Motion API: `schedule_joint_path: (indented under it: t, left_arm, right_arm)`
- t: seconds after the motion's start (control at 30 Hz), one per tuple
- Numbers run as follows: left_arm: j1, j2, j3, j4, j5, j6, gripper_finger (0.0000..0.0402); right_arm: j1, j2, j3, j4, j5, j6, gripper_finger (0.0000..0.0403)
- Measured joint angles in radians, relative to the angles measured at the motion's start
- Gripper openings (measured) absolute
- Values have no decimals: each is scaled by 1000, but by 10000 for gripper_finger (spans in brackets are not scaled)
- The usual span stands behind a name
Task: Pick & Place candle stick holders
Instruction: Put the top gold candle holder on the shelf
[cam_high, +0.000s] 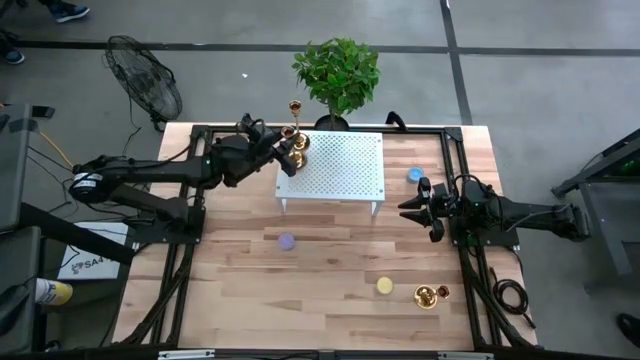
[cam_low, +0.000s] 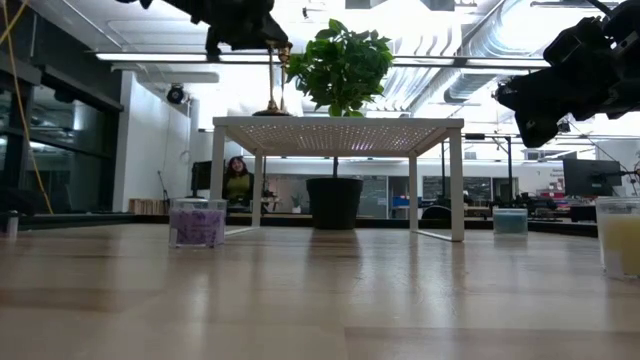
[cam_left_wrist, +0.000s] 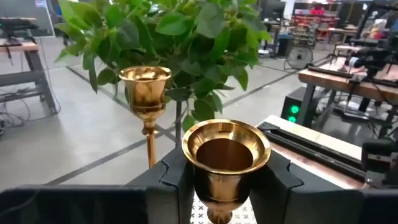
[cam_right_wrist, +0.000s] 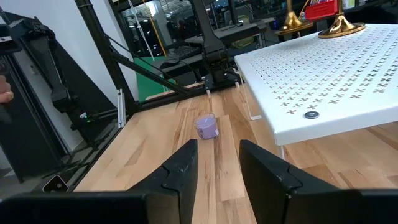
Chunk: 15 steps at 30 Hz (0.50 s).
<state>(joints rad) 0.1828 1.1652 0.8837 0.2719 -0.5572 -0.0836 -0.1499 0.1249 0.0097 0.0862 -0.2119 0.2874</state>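
- From above, my left arm reaches from the left edge toward upper centre, its left tool (cam_high: 291, 152) over the upper left corner of the white perforated stand (cam_high: 335, 170).
- In the left wrist view, the left tool's fingers (cam_left_wrist: 177, 177) pinch a brass candle stick holder (cam_left_wrist: 226, 155) just under its cup, held upright.
- A second candle stick holder (cam_left_wrist: 145, 93) stands upright just beyond it, left of centre in that view, in front of the potted plant (cam_high: 338, 72).
- My right arm enters from the right edge; the right tool (cam_high: 412, 206) hovers above the bench (cam_high: 330, 290) right of the stand, its fingers (cam_right_wrist: 183, 168) spread with nothing between them.
- One more candle stick holder stands on the bench at lower right, below that tool and beside a yellow disc (cam_high: 384, 286).
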Motion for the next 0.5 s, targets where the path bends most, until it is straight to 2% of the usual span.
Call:
schedule_joint_path:
  t: [0.5]
  left_arm:
    - [7,-1,0,-125,-22,-105,115]
  right_arm:
    - [0,0,0,0,0,0,114]
